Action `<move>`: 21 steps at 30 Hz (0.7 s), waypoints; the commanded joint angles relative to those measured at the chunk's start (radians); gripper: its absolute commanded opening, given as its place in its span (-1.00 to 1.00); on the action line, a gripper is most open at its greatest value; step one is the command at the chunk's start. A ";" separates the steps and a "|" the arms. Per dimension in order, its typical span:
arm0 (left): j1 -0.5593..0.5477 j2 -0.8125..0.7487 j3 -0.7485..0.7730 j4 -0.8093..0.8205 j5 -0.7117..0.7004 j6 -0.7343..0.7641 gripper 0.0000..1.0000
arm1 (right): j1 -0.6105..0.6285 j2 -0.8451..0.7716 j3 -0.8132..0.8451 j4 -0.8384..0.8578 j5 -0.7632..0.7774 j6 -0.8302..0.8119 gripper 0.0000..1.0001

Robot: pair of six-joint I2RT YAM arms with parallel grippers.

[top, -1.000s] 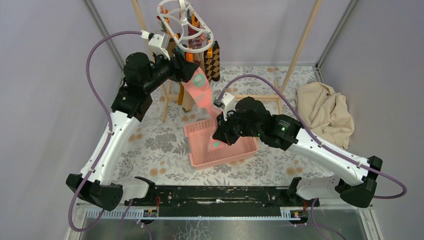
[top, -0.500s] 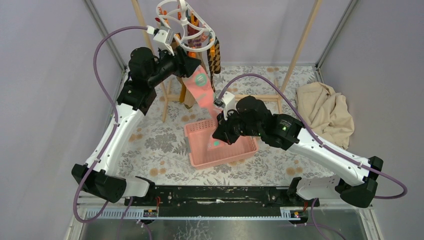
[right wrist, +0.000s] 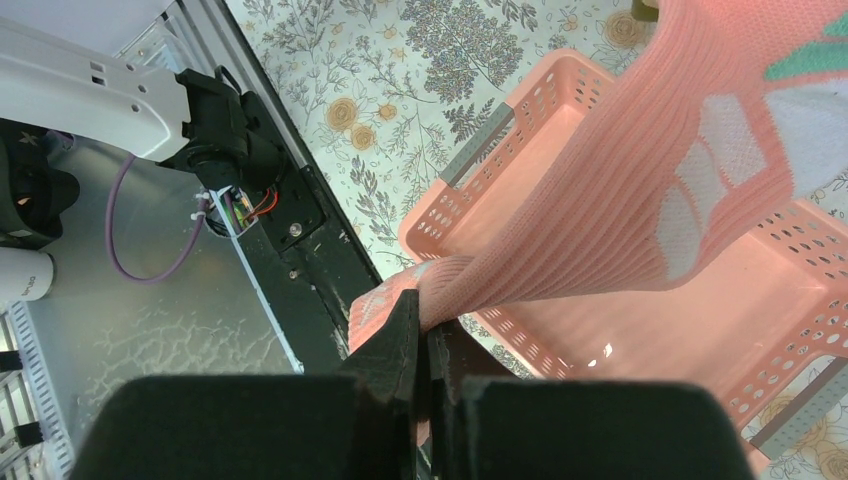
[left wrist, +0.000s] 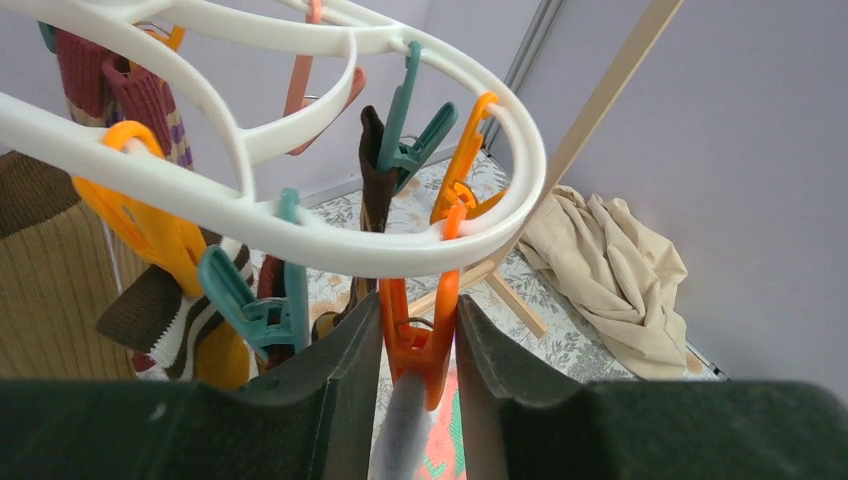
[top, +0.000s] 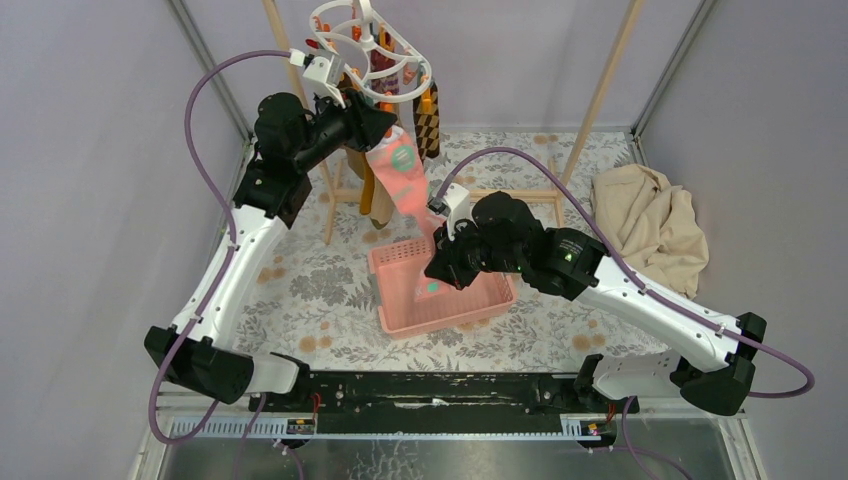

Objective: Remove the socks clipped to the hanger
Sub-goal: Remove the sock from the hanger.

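The white hanger (top: 395, 97) (left wrist: 300, 235) hangs at the back, with several socks clipped to it. A pink sock (top: 400, 175) (right wrist: 620, 210) hangs slanted from an orange clip (left wrist: 418, 335) down to the basket. My left gripper (top: 385, 122) (left wrist: 415, 310) sits just under the ring, both jaws pressed against that clip's arms. Over the basket, my right gripper (top: 437, 268) (right wrist: 428, 315) is shut on the sock's lower end. An argyle sock (top: 428, 120), a brown sock (left wrist: 372, 170) and a mustard one (left wrist: 45, 290) remain clipped.
A pink perforated basket (top: 395, 262) (right wrist: 470, 170) sits on the floral table below the hanger. A beige cloth (top: 650, 225) (left wrist: 610, 270) lies at the right. The wooden rack's poles (top: 600, 90) rise behind. The arms' black base rail (right wrist: 290, 230) runs along the near edge.
My left gripper has stayed by the hanger ring and its jaws have narrowed onto the orange clip. The right gripper has stayed put, holding the pink sock.
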 commanded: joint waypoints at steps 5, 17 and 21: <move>0.012 0.012 0.026 0.085 0.020 -0.024 -0.75 | 0.009 -0.005 -0.013 0.026 -0.009 -0.018 -1.00; 0.027 0.002 -0.006 0.123 0.019 -0.052 -0.37 | 0.009 0.013 -0.036 0.042 -0.018 -0.019 -1.00; 0.031 -0.001 -0.026 0.151 0.027 -0.073 -0.07 | 0.009 0.012 -0.037 0.042 -0.017 -0.016 -1.00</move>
